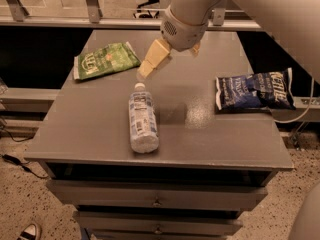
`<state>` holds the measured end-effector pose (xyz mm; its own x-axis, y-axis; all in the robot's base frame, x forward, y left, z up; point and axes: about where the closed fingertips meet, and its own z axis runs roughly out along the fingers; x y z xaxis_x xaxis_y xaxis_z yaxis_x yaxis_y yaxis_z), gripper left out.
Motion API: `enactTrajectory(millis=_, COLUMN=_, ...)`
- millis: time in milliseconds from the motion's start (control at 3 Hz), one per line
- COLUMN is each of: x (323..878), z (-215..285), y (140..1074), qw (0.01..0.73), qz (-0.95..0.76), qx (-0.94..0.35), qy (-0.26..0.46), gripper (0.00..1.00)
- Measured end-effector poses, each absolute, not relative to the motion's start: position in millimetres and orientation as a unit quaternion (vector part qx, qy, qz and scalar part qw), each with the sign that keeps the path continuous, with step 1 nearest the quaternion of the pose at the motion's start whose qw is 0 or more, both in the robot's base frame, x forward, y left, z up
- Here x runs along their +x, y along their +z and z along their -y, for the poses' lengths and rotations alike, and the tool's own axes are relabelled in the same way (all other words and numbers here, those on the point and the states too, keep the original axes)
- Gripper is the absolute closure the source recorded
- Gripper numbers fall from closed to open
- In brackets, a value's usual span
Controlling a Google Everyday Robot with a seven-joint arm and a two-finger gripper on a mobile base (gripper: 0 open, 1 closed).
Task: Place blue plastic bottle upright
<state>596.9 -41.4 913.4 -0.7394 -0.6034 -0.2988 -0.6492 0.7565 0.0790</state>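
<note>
The blue plastic bottle [142,121] lies on its side near the middle of the grey table [90,129]. Its white cap [139,87] points toward the back and its base toward the front edge. My gripper [170,63] hangs above the table just behind the cap and does not touch the bottle. One long tan finger [151,60] slants down-left, its tip a little above the cap. A second finger [195,48] shows only as a short tan piece to the right. The jaws stand apart and hold nothing.
A green chip bag [105,59] lies flat at the back left of the table. At the right edge lies a dark blue chip bag [255,90]. Drawers [157,201] sit under the tabletop. A railing runs behind the table.
</note>
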Motion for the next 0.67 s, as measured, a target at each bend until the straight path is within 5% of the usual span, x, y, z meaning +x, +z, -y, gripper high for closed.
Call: enactTrajectory(millis=667, x=545.9, z=-29.4, y=909.9, qw=0.083, qz=-0.947, qx=-0.308, qy=0.048, gripper=0.00)
